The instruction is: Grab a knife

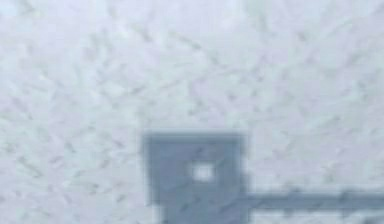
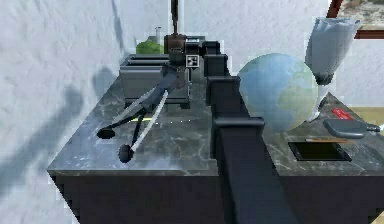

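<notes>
A globe (image 2: 280, 90) and a glass (image 2: 330, 45) stand on the counter (image 2: 185, 140), right of the arm (image 2: 240, 150). At the right lies a red-handled tool (image 2: 345, 127); I cannot tell if it is the knife. The gripper (image 2: 115, 142) reaches over the near left of the counter, and I cannot tell its grip or whether it holds anything.

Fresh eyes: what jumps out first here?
In the arm side view, the dark arm crosses a dark stone counter, a big pale globe right of it. The gripper's long dark-tipped fingers are to its left. The forward view's pale wall bears the robot's grey shadow.
</notes>
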You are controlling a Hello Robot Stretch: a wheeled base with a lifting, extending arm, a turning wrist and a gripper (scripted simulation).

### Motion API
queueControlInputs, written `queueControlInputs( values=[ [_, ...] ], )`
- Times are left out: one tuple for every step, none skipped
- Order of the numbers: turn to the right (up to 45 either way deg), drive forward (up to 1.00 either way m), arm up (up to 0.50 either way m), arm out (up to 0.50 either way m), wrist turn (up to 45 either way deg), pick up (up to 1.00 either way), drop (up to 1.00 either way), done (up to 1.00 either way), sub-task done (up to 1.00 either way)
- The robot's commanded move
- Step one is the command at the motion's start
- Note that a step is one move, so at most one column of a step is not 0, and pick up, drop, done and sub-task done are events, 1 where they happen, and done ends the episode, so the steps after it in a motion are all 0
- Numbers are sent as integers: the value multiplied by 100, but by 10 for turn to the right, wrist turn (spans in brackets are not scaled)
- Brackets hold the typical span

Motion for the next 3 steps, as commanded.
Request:
queueControlInputs(
  values=[
    [0,0,0,0,450,0,0,0,0],
    [0,0,0,0,450,0,0,0,0],
    [0,0,0,0,150,0,0,0,0]
  ],
)
